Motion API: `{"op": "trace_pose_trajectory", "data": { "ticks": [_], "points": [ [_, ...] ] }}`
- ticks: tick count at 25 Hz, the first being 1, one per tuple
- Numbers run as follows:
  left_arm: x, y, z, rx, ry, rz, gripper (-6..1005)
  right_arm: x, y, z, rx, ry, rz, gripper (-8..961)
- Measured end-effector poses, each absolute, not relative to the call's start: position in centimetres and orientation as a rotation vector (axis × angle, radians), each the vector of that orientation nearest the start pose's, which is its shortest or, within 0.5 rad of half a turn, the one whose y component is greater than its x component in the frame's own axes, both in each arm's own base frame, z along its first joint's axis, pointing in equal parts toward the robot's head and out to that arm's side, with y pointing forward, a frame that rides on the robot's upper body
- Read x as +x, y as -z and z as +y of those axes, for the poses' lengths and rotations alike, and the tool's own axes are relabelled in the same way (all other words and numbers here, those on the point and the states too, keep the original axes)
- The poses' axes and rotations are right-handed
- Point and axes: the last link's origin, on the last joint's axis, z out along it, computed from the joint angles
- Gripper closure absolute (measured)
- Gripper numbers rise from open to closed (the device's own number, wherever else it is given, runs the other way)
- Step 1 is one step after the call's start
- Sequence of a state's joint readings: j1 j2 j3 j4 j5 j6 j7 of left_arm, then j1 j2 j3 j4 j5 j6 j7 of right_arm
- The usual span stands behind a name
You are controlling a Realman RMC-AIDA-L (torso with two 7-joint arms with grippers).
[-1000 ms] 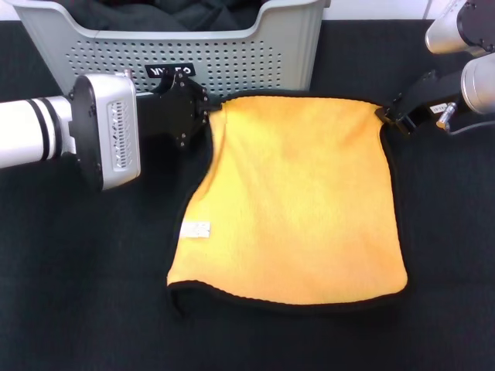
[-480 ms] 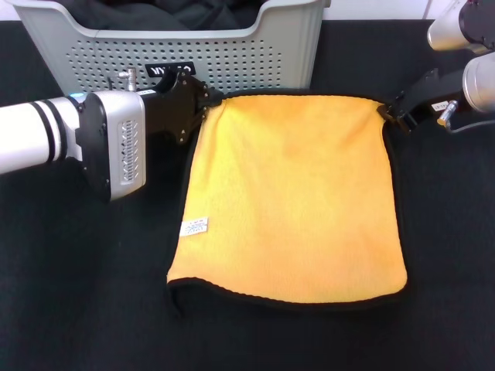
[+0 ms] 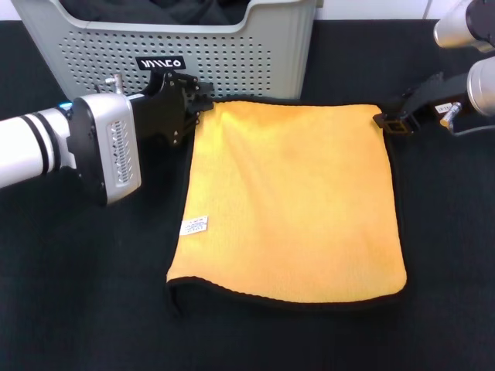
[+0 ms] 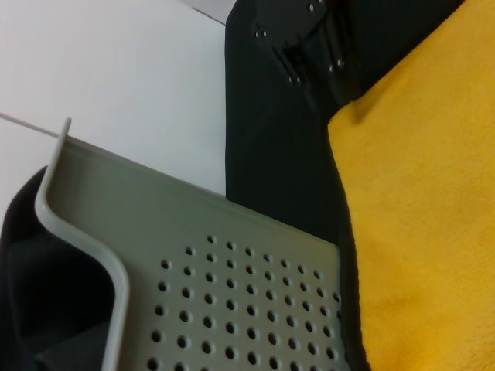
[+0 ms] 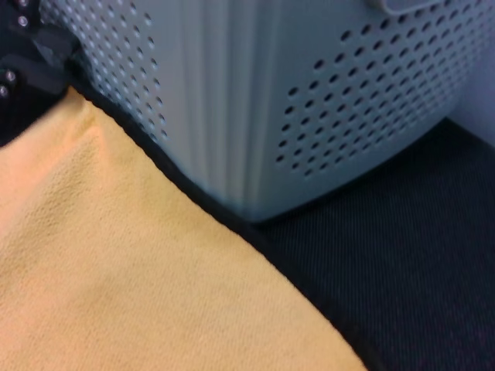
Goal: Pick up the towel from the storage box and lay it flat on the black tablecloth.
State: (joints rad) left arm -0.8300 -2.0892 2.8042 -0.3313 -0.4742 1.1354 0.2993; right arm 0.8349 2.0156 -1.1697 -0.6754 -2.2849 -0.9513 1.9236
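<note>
The towel point(image 3: 290, 202) is spread orange-face-up on the black tablecloth point(image 3: 85, 309), just before the storage box point(image 3: 232, 54); its far corners are being released by the opening left gripper point(image 3: 203, 104) and right gripper point(image 3: 384, 120)

White left arm point(image 3: 23, 151) with black bands, silver vented wrist block point(image 3: 112, 151), black screwed tool point(image 3: 203, 103)

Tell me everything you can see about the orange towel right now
The towel is roughly square, fluffy, orange-yellow face up, with black edge trim and a small white label near one side. It lies spread almost flat on the black tablecloth, just in front of the storage box. The left gripper and right gripper sit at its two far corners. The near left corner curls slightly.
</note>
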Motion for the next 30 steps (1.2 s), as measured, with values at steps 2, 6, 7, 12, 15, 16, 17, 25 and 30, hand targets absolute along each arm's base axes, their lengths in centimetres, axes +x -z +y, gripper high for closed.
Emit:
{"op": "trace_pose_trajectory", "data": {
  "ticks": [2,6,7,12,15,16,17,25,30],
  "points": [
    [-27.8,3.3,39.2,-2.21,-0.079,0.875,800,20.4,1.8,44.4,-2.566,0.086,0.549,740],
    [-28.5,3.2,38.8,-2.21,-0.078,0.845,686,20.4,1.6,44.0,-2.569,0.066,0.564,569],
    [-28.6,3.2,38.6,-2.206,-0.073,0.834,657,20.4,1.4,43.9,-2.569,0.061,0.567,531],
    [-29.5,2.6,37.8,-2.188,-0.051,0.789,504,20.7,0.9,43.3,-2.569,0.043,0.587,335],
    [-29.8,2.3,36.6,-2.174,0.012,0.773,412,20.8,0.4,42.8,-2.564,0.012,0.6,211],
    [-29.8,2.3,36.6,-2.174,0.012,0.773,370,20.8,0.2,42.7,-2.562,-0.004,0.603,170],
    [-29.9,2.3,36.0,-2.174,0.043,0.77,328,20.8,0.0,42.5,-2.562,-0.019,0.605,170],
    [-31.2,1.8,32.1,-2.167,0.218,0.648,169,20.5,-0.5,39.8,-2.613,-0.116,0.573,172],
    [-31.4,-0.5,28.9,-2.12,0.537,0.38,157,20.0,-0.9,36.9,-2.649,-0.166,0.437,173]
  ]
}}
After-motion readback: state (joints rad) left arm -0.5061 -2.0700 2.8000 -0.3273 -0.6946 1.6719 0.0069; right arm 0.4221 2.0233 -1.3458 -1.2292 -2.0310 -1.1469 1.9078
